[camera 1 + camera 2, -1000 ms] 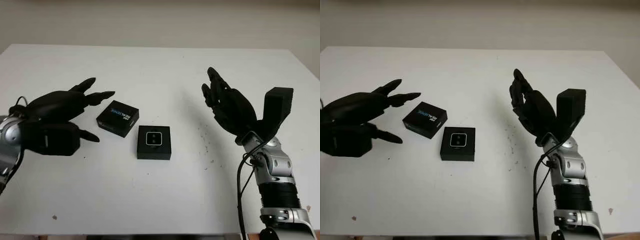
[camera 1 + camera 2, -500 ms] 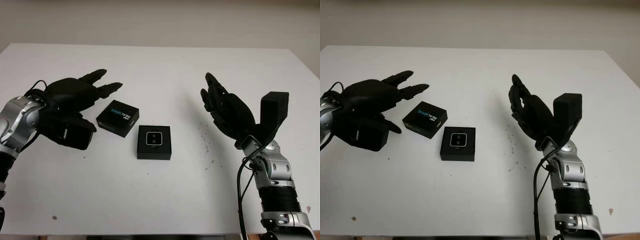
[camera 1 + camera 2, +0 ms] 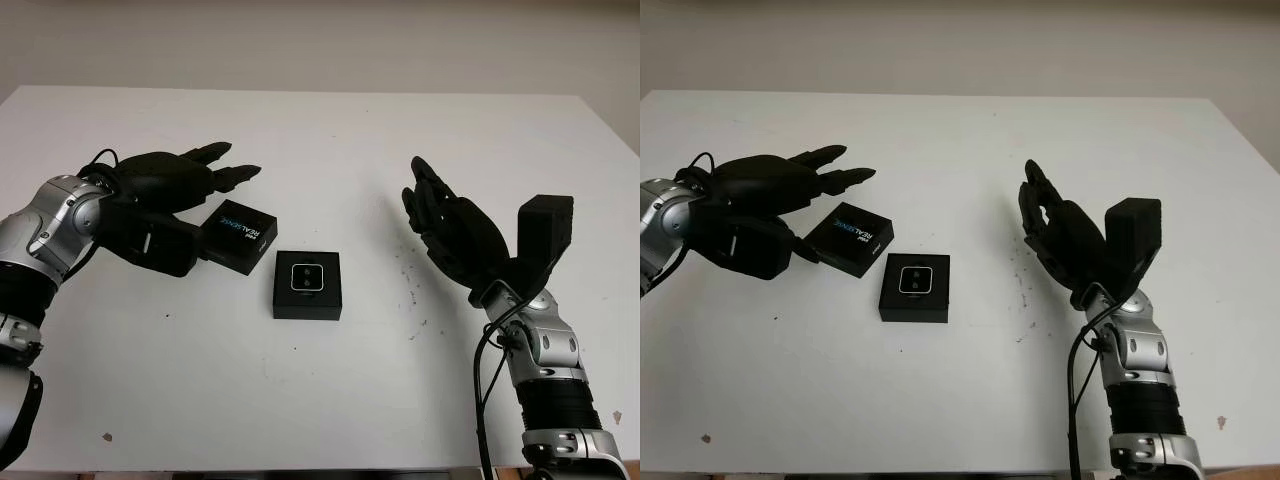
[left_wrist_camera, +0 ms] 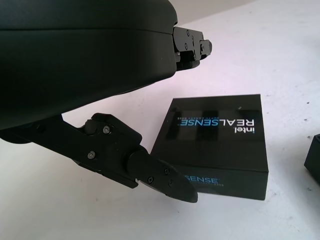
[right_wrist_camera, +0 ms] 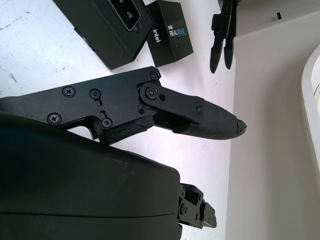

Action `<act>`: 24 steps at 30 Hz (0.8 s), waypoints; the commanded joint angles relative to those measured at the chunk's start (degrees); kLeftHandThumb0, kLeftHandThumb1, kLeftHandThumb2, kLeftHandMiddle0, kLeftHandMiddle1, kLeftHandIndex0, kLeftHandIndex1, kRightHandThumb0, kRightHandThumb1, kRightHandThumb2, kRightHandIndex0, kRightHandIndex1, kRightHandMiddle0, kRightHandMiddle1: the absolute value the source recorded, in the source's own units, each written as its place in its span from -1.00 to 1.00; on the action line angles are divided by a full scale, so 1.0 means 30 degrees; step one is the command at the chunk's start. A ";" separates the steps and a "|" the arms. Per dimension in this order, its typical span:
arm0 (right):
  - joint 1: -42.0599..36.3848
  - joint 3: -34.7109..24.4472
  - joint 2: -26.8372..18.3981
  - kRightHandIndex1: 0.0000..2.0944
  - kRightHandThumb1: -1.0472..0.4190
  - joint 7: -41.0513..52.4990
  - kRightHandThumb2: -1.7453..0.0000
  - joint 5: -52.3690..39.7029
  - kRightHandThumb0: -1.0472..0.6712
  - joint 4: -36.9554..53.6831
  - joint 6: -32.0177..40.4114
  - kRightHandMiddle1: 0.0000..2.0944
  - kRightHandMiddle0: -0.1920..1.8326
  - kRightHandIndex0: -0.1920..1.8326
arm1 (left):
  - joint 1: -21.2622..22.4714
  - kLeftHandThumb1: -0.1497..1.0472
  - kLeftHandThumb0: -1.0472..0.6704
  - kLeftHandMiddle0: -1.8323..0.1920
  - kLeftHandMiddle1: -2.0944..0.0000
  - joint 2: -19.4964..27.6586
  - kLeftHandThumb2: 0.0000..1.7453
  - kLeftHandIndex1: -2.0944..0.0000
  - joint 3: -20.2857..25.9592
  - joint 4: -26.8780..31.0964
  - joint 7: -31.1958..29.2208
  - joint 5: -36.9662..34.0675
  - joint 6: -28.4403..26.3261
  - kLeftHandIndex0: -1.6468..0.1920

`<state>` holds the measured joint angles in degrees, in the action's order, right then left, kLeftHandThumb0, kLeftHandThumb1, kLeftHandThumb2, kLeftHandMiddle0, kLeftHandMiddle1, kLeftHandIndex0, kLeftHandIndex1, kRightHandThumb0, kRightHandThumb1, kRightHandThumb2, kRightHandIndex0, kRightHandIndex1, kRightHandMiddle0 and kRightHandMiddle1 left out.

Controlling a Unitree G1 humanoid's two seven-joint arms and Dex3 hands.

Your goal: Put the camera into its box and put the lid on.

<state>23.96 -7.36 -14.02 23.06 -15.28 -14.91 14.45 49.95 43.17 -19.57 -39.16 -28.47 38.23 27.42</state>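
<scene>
Left hand (image 3: 170,195) is open and holds nothing; it hovers at the left side of the lid (image 3: 236,236), with two fingers (image 3: 235,172) reaching above the lid's far edge and the thumb (image 4: 160,175) low, just beside the lid's near left side. I cannot tell if the thumb touches it.

The lid is a black flat cover with the print "intel REALSENSE" on top, and it lies on the white desk (image 3: 330,400), a little turned. Just to its right and nearer to the robot stands the box (image 3: 308,285), black and square, with the camera (image 3: 307,277) inside it, face up, showing a light square frame and two small lenses. A corner of the lid comes very close to the far left corner of the box; whether they touch is not sure.

The right hand (image 3: 455,235) is open too, with nothing in it. It is raised above the right part of the desk, well apart from the box, palm facing toward the centre.

Small dark specks mark the desk between the box and the right hand.
</scene>
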 commanded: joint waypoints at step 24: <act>-0.0384 -0.0178 0.0186 -1.00 -1.00 -0.0648 0.27 -0.0127 -0.55 0.0702 0.0062 -1.00 -1.00 -1.00 | 0.0566 0.64 -0.26 0.78 0.93 -0.2027 -0.94 0.92 -0.0967 -0.2682 0.0436 -0.0655 0.0273 0.76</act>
<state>23.00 -7.45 -13.18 21.16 -15.42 -14.16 14.49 50.62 37.97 -21.66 -46.29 -27.65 36.24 27.49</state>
